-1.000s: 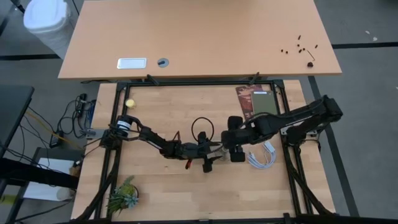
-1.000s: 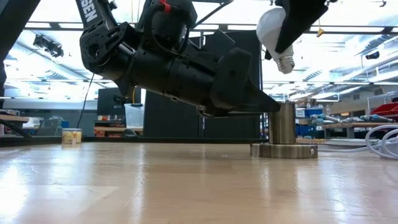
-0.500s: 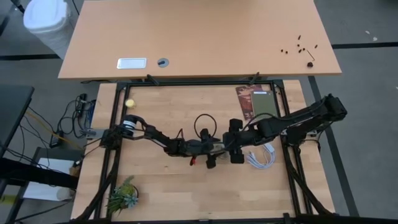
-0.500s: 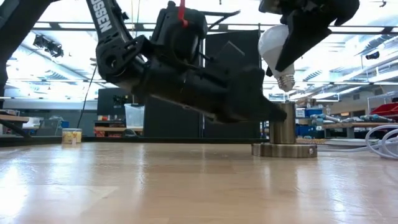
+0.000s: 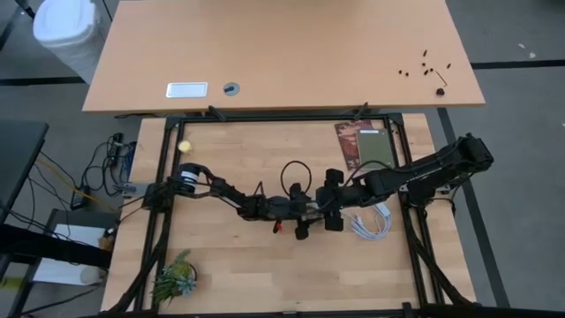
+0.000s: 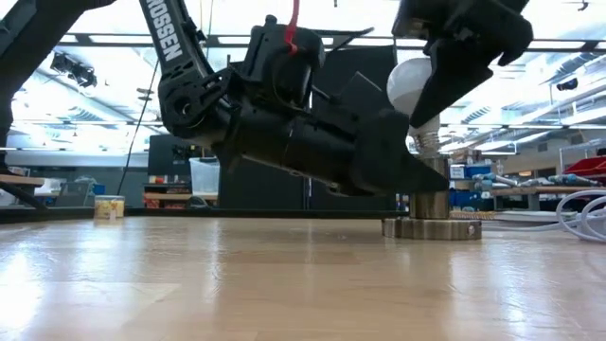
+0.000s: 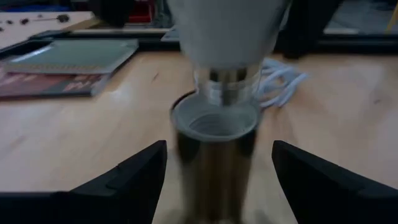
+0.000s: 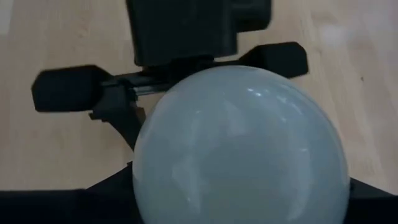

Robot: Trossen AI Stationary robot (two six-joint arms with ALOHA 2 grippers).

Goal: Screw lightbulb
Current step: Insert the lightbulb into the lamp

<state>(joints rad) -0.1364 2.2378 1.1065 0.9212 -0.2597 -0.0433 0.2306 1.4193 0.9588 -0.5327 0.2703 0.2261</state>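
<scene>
One lightbulb (image 6: pixel 413 87) at upper right of the low view, pinched by the right gripper (image 6: pixel 445 71), threaded base just entering the socket (image 6: pixel 432 201). Left gripper (image 7: pixel 217 171) spread wide, flanking that socket.

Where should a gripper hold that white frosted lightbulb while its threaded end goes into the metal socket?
By the wide dome, from above, as the right gripper does now. That leaves the white frosted lightbulb with its narrow threaded base free, pointing down at the metal socket cylinder. The left gripper straddles the socket, fingers open.
</scene>
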